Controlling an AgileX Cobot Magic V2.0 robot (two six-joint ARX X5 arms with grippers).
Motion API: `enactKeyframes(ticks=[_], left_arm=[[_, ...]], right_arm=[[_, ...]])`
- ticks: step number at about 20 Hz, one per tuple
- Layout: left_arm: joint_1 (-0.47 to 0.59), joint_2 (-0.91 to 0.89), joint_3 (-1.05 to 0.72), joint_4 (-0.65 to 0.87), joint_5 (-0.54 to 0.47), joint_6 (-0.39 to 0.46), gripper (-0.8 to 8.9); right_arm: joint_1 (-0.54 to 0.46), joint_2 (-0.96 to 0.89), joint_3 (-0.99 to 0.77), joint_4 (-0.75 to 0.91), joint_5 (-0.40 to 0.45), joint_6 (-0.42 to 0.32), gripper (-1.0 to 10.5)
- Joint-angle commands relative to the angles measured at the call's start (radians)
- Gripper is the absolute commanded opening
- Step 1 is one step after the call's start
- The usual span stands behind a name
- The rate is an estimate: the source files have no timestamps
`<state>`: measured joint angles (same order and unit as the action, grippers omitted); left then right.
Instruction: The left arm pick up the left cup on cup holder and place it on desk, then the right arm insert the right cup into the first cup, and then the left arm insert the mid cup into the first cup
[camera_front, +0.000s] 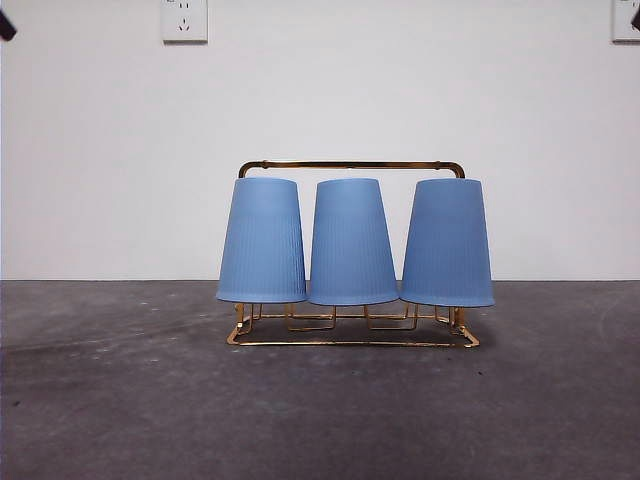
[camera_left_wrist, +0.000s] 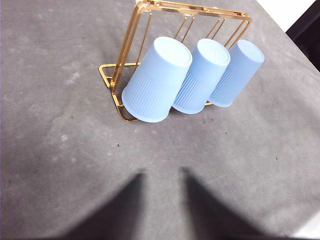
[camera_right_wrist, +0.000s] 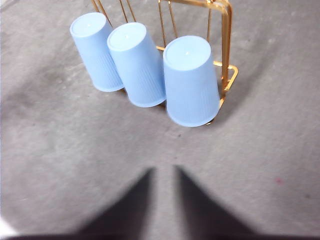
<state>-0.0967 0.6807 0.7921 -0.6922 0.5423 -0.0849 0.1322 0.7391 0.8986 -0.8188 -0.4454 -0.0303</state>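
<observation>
Cup holder (camera_front: 352, 342): thin metal wire, gold-coloured, polished, glossy.
Left cup (camera_front: 262, 241), mid cup (camera_front: 351, 242), right cup (camera_front: 447, 243): light blue, plastic-looking, matt; walls finely ribbed, closed ends smooth.
Desk (camera_front: 120, 400): dark grey, matt, rough, mottled, lightly scuffed.
Wall (camera_front: 110, 150): white, smooth, matt.
Wall sockets (camera_front: 184, 20): white, smooth, plastic-looking.

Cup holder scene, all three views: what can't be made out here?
- Pegs of the cup holder: hidden in every view by the three upturned blue cups.
- Cup interiors: mouths face down.
- Left gripper and right gripper: jaws blurred, cut off by the wrist views' bottom edge.
</observation>
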Motion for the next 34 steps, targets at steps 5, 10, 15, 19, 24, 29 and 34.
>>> enactKeyframes(ticks=[5,10,15,19,24,29,34], left_arm=[[-0.003,0.005,0.018,0.011,0.008,0.017,5.32],[-0.003,0.005,0.018,0.013,0.008,0.017,5.31],[-0.003,0.005,0.018,0.012,0.008,0.017,5.31],[-0.003,0.005,0.018,0.013,0.008,0.017,5.3],[-0.003,0.005,0.018,0.014,0.008,0.017,5.31],[-0.003,0.005,0.018,0.019,0.008,0.017,5.31],[-0.003,0.005,0.018,0.019,0.008,0.017,5.3]], right_arm=[[0.003,0.005,0.017,0.027,0.027,0.005,4.5],[0.007,0.061,0.033,0.127,0.027,0.066,4.5],[0.06,0.272,0.164,0.185,0.032,0.072,4.5],[0.105,0.474,0.294,0.2,0.074,0.067,4.5],[0.151,0.648,0.356,0.26,0.093,0.068,4.5],[0.209,0.748,0.36,0.314,0.167,0.068,4.5],[0.239,0.811,0.36,0.335,0.245,0.068,4.7]])
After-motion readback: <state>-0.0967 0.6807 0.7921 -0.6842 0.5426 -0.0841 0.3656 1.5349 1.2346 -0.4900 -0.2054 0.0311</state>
